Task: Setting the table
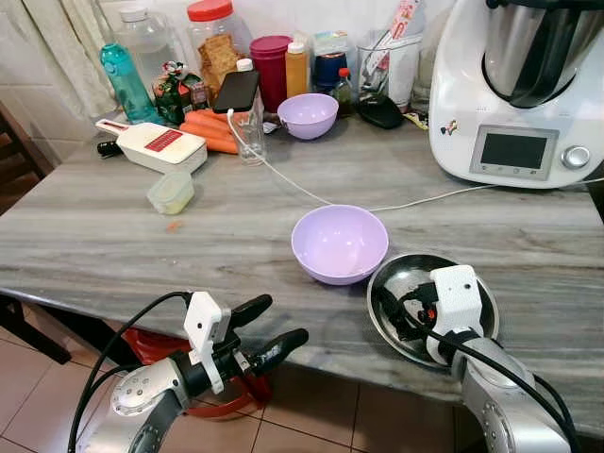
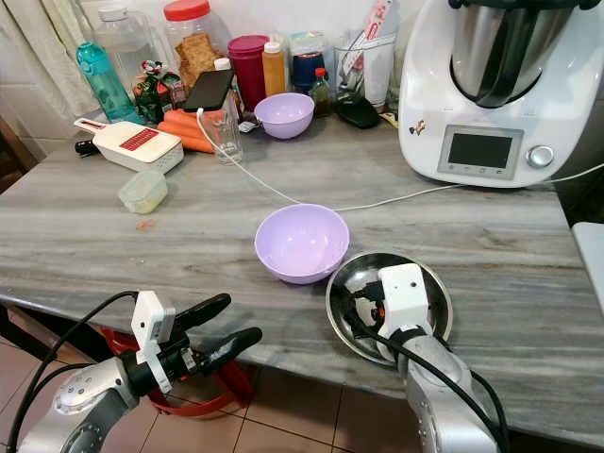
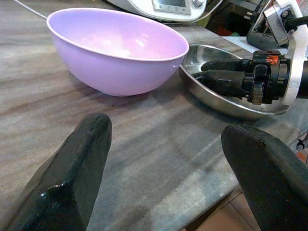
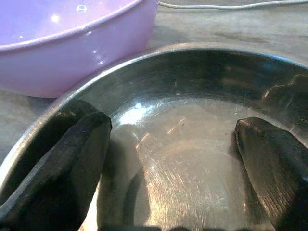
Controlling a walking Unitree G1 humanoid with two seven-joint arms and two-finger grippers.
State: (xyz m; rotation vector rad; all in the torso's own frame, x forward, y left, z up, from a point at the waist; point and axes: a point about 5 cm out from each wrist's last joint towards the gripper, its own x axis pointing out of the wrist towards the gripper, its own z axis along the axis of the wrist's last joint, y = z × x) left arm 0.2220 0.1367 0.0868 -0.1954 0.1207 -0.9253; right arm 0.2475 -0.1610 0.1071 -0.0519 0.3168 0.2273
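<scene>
You are looking down at a grey, streaked stone-look surface (image 1: 142, 236) that runs across the whole view and ends in a straight near edge. Below that edge the floor (image 1: 311, 415) is laid with reddish-brown tiles and pale grout lines. Behind the surface stands a white tiled wall (image 1: 38, 104), with a pale curtain (image 1: 71, 42) hanging in the far left corner. At the left edge you can make out a piece of dark wooden furniture (image 1: 14, 156). The light is soft and even.
</scene>
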